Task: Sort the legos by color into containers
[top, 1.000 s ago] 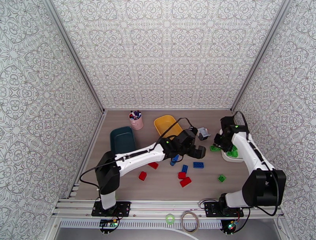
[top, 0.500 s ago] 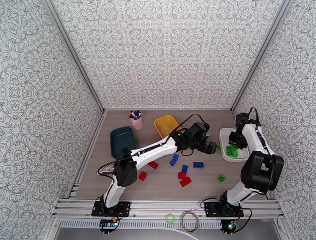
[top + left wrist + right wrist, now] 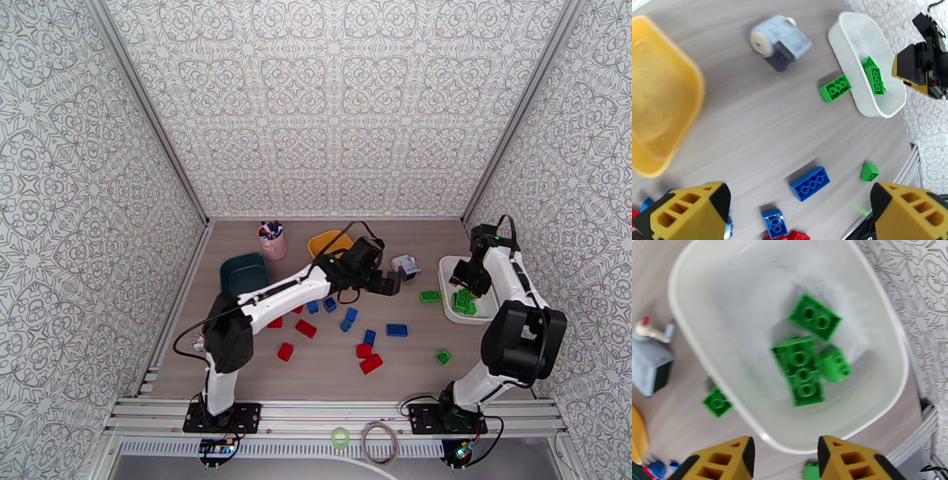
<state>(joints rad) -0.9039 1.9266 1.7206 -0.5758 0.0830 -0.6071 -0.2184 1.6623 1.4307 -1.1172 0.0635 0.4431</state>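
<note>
My left gripper hangs open and empty over the middle of the table, its yellow fingers spread wide above blue legos. Over the white container my right gripper stands open with nothing between its fingers. Three green legos lie in that white container. One green lego rests on the table just left of it, another nearer the front. Red legos and blue legos are scattered in the middle. The yellow container is partly behind my left arm; the teal container stands further left.
A small grey-white object sits between the yellow and white containers, close to my left gripper. A pink cup of pens stands at the back beside the yellow container. Patterned walls close in the table on three sides.
My right gripper moved from left of the white container to over it, and its jaws parted. My left gripper swung right, then back toward the yellow container.
</note>
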